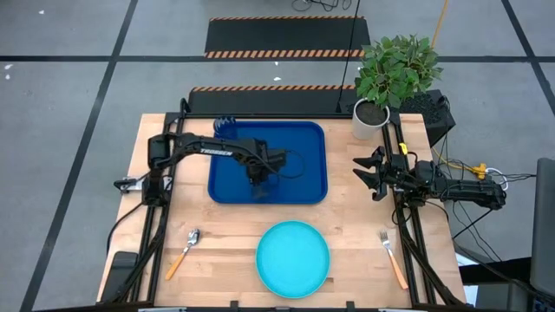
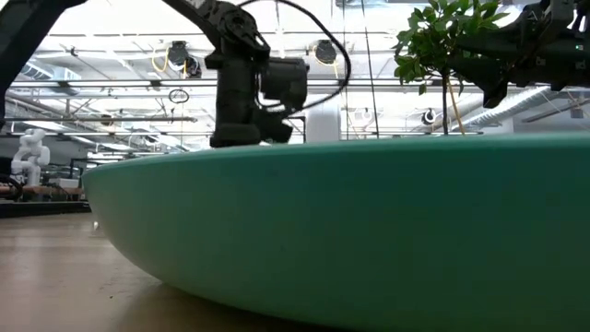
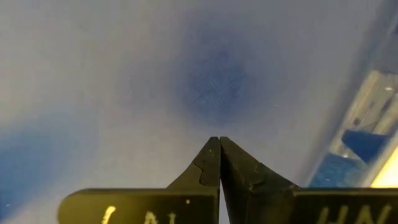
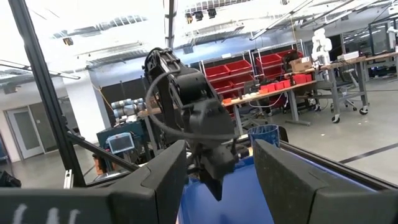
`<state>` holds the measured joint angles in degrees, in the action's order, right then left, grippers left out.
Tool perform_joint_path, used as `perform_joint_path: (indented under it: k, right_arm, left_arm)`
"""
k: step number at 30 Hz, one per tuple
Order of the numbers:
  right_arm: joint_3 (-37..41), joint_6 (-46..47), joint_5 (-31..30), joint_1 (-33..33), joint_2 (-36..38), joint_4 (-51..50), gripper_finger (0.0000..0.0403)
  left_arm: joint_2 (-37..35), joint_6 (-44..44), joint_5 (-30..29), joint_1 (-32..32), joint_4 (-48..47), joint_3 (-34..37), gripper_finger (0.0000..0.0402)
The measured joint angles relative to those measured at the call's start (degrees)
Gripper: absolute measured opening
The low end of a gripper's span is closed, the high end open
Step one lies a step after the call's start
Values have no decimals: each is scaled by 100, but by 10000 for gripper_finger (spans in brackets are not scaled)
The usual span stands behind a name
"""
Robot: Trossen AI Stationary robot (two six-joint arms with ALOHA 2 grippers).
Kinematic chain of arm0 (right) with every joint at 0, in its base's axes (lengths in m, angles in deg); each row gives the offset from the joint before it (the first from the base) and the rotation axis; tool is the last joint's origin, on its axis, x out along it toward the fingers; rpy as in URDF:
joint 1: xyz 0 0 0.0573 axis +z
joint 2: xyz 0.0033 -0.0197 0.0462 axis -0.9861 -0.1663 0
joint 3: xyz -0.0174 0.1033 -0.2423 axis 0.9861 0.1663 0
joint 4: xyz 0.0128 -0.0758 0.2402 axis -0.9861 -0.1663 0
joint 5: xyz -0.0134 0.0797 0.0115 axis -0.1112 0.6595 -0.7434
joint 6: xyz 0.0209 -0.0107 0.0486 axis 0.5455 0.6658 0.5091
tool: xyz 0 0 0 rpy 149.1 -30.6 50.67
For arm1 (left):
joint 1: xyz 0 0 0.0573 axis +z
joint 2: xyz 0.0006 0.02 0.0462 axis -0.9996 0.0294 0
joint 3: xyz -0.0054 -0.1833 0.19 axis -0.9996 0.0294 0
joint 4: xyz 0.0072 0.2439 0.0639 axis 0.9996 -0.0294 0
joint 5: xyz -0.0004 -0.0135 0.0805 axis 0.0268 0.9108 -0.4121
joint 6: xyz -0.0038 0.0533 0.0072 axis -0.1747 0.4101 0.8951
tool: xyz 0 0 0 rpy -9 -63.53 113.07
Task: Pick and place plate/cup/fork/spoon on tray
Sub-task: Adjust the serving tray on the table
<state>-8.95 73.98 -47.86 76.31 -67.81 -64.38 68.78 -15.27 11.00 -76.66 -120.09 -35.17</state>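
Note:
The dark blue tray (image 1: 303, 139) lies at the table's far middle. The blue cup (image 1: 225, 127) stands in its far left corner and also shows in the right wrist view (image 4: 264, 134). My left gripper (image 1: 258, 189) is shut, pointing down over the tray's floor (image 3: 124, 74) near its near edge. The cyan plate (image 1: 293, 258) rests on the table near the front edge and fills the low view (image 2: 369, 231). The spoon (image 1: 184, 251) lies to the plate's left, the fork (image 1: 392, 258) to its right. My right gripper (image 1: 364, 173) is open and empty, right of the tray. My left gripper's shut fingertips (image 3: 211, 155) point down at the tray's floor. I cannot tell whether they touch it.
A white pot with a green plant (image 1: 371, 117) stands at the far right, behind my right gripper. Black frame rails run along the table's left and right sides. Bare wood lies between the tray and the plate.

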Motion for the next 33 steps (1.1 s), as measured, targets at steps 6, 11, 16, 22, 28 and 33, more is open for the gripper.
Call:
perform_joint_path:
  k: [6,11,16,22,28,33]
  right_arm:
    - [0,1,0,0,0,2,183]
    - [2,2,2,0,0,2,183]
    - [1,1,2,0,-1,2,183]
    - [2,2,2,0,-2,-2,183]
    - [1,0,2,0,-1,0,183]
    - [0,2,2,0,-2,0,183]
  left_arm:
    - [300,68,144,3,84,-7,1]
    - [311,111,280,-7,221,-11,1]
    - [360,113,296,-20,239,-20,1]
    - [373,104,422,-115,333,-22,1]
    - [377,33,467,-289,372,-18,1]
    - [386,-100,673,-496,602,-15,1]
